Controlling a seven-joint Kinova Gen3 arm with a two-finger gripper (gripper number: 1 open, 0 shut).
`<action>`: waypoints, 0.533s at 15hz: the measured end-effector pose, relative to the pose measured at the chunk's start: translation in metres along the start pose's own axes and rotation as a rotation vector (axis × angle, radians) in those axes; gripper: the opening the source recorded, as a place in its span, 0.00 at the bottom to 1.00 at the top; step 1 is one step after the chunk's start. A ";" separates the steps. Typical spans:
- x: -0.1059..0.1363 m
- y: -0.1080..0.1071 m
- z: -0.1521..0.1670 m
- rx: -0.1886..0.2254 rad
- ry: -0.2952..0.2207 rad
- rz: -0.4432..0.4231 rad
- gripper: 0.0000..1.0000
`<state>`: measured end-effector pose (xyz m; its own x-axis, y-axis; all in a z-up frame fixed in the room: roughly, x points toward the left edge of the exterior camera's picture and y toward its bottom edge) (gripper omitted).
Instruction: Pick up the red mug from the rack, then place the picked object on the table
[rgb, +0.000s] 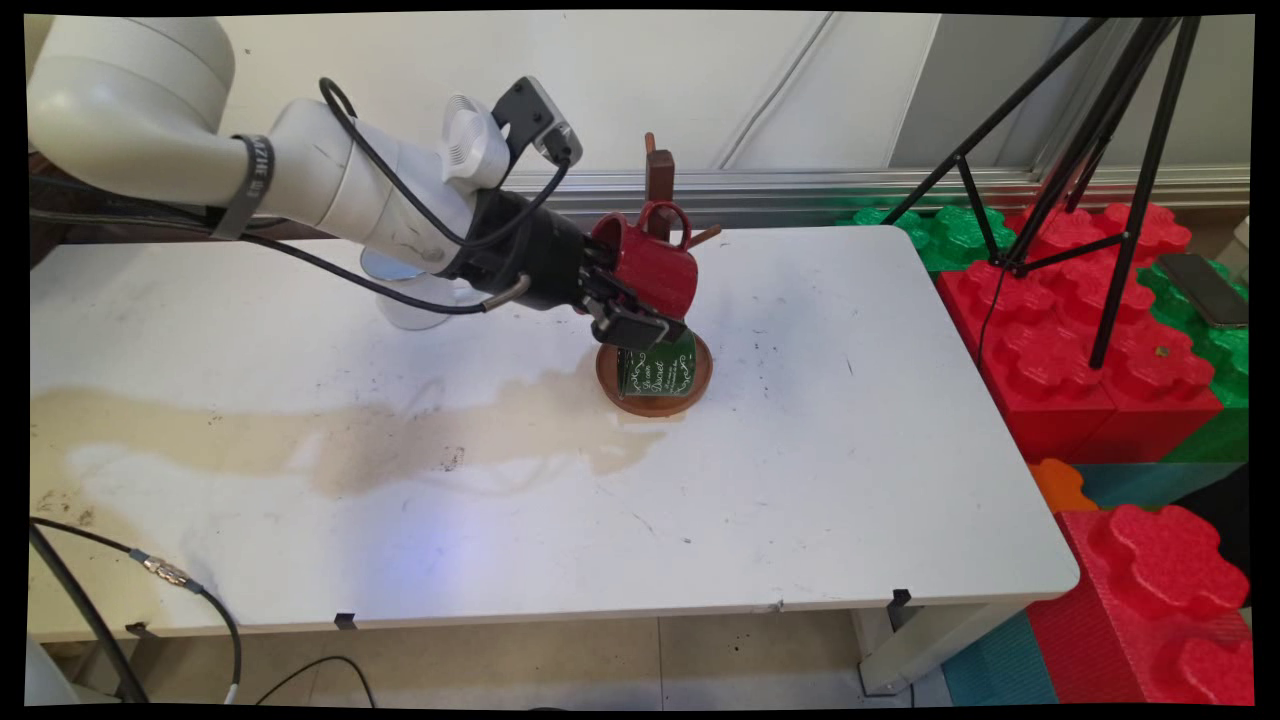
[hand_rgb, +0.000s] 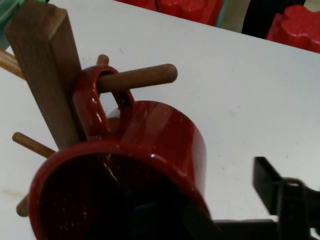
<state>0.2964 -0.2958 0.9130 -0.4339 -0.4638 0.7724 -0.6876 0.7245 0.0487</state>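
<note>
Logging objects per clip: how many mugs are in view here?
2. A red mug hangs by its handle on a peg of the wooden mug tree, at the claw; a green mug stands on the tree's base.

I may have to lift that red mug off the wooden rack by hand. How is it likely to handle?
The red mug looks glossy, so probably glazed and somewhat slippery. It seems rigid and likely breakable if dropped. Its handle is hooked over a peg of the wooden mug tree, so it would probably catch unless slid off along the peg.
</note>
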 end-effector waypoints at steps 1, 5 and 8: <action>-0.001 0.000 0.001 0.003 0.004 0.003 0.00; -0.004 -0.001 -0.002 0.014 0.017 0.020 0.00; -0.006 0.000 -0.008 0.014 0.024 0.029 0.00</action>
<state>0.3036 -0.2893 0.9138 -0.4400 -0.4300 0.7884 -0.6829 0.7303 0.0172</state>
